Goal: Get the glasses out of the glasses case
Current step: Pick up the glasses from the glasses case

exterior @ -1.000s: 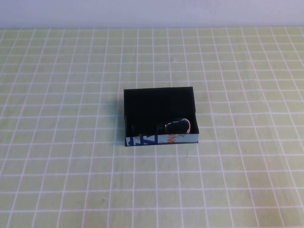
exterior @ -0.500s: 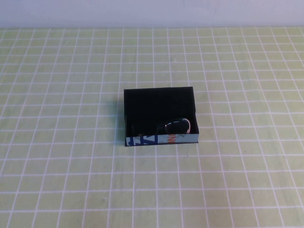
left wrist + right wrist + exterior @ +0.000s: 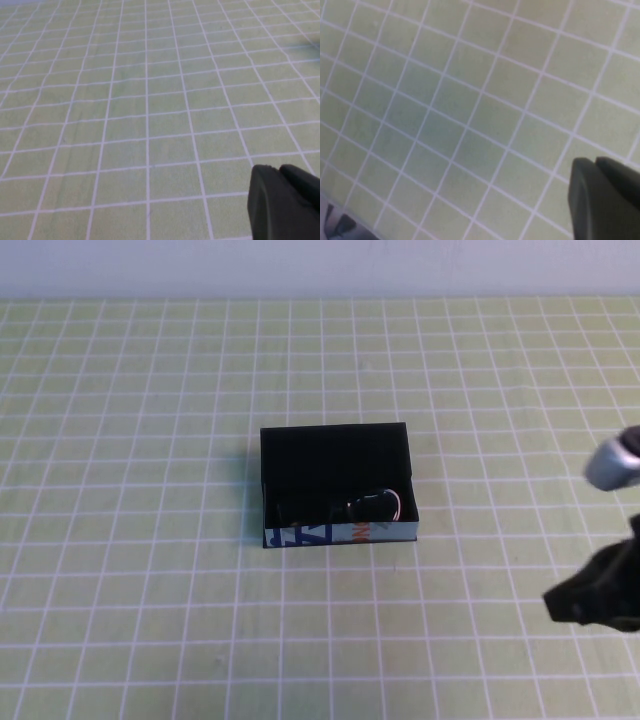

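The glasses case (image 3: 330, 455) is a black open box at the table's middle, with a white strip with blue and orange print as its low front wall. The glasses (image 3: 372, 506) lie inside, against the front wall toward its right end, mostly lost in the black interior. My right gripper (image 3: 568, 606) hangs at the right edge, well right of the case and nearer than it; in the right wrist view (image 3: 596, 160) its fingers are together over bare cloth. My left gripper (image 3: 279, 168) is outside the high view, its fingers together above the cloth.
A green cloth with a white grid (image 3: 150, 590) covers the table. A pale wall runs along the far edge. The right arm's silver joint (image 3: 612, 464) shows at the right edge. The case's printed wall shows at the lower left corner in the right wrist view.
My right arm has come into the high view from the right edge. The case and the glasses have not moved.
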Controlling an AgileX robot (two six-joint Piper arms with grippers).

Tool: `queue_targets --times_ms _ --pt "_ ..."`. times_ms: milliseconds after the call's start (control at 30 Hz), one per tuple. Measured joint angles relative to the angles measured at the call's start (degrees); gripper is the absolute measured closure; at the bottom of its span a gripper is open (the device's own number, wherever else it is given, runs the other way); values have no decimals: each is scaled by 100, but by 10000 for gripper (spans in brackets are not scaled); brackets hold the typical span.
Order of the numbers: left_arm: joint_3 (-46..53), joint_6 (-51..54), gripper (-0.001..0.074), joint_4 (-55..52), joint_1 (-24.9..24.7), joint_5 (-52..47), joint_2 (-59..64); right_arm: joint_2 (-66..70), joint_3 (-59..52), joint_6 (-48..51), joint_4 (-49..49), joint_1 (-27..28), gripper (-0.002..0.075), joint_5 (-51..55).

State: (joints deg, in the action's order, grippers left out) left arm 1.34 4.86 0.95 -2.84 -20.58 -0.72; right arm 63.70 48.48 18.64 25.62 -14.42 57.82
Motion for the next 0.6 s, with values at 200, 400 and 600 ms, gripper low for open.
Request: queue_targets --times_ms 200,400,600 --pt "0 0 739 0 0 0 0 1574 1470 546 -596 -1441 743 -96" --pt "0 0 739 0 0 0 0 3109 3061 1676 -733 -1965 743 646" --pt "0 0 739 0 0 0 0 4232 4689 2517 -1193 -1989 732 1152"
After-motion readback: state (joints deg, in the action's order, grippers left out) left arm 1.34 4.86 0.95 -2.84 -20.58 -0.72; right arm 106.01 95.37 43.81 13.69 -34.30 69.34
